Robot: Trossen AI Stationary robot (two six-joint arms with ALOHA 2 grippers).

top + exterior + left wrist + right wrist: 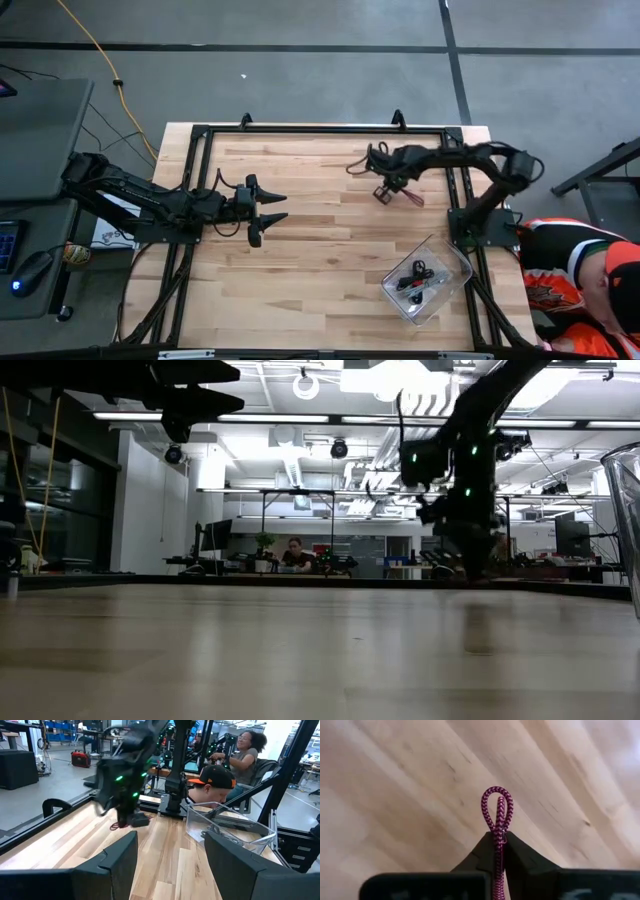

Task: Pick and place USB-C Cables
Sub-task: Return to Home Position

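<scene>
Wooden table (300, 260) fills most of the top view. On its left side the left gripper (283, 207) hangs over the wood, its two fingers spread wide with nothing in them. The right gripper (384, 192) is over the right half. Its fingers are squeezed tight on a pink-and-black cable (497, 812), and a little loop sticks out past the tips. The clear bin (455, 262) sits by the right edge with other cables (415, 275) inside.
</scene>
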